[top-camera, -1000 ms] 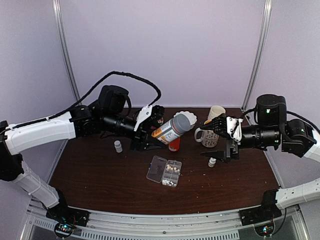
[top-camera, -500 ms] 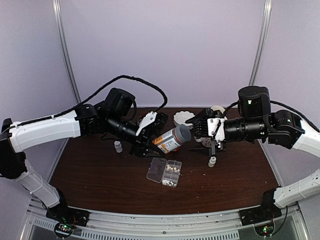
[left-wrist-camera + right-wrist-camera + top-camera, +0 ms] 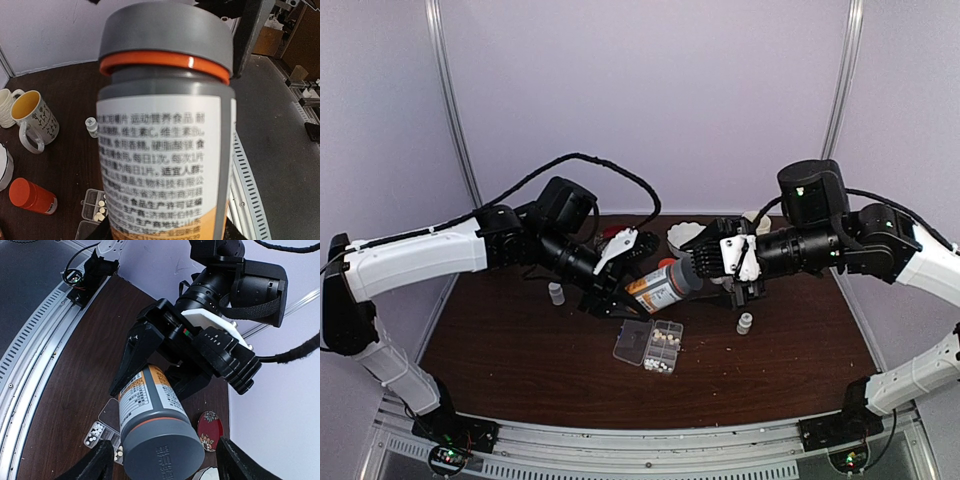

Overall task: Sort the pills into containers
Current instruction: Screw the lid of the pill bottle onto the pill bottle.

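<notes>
My left gripper [image 3: 626, 287] is shut on a large bottle [image 3: 658, 287] with a white and orange label, held tilted above the table. Its grey cap [image 3: 162, 452] points at my right gripper [image 3: 707, 262]. That gripper is open, its fingers [image 3: 94, 462] on either side of the cap with gaps showing. Just below the bottle the clear pill organizer [image 3: 636, 337] lies open on the table, with small white pills [image 3: 665, 341] in its cells. The pills [image 3: 93, 432] also show in the right wrist view, and the organizer [image 3: 91, 201] in the left wrist view.
Two small white bottles [image 3: 556, 292] [image 3: 744, 323] stand on the dark table. At the back are a white bowl [image 3: 682, 236] and mugs [image 3: 32, 117]. An orange-red bottle [image 3: 31, 196] stands near the organizer, with a red floral disc [image 3: 210, 430] beside it.
My right arm has swung left until its open fingers flank the bottle's cap. My left arm has brought the bottle lower, toward the organizer.
</notes>
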Motion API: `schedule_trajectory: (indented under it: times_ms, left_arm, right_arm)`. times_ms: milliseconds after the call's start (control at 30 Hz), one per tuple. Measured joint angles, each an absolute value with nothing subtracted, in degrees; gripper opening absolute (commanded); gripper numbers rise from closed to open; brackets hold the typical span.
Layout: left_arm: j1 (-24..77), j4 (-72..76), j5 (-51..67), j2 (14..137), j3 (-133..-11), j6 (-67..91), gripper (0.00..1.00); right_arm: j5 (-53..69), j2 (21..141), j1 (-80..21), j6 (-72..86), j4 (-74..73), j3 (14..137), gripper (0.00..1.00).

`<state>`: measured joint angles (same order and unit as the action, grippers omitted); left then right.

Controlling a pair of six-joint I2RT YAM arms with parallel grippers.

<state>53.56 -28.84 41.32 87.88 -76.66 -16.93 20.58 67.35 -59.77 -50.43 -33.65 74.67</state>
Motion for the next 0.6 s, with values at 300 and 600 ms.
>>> schedule_trajectory:
  times_ms: [300, 600]
  left_arm:
    - [53.6, -34.0, 42.1, 88.9, -79.9, -20.4, 0.00]
    - [53.6, -35.7, 43.4, 89.4, -80.2, -21.8, 0.00]
  right_arm:
    - [21.7, 69.8, -59.8, -52.6, -38.0, 77.0, 0.63]
    - [22.4, 69.8, -59.9, -52.7, -39.0, 77.2, 0.44]
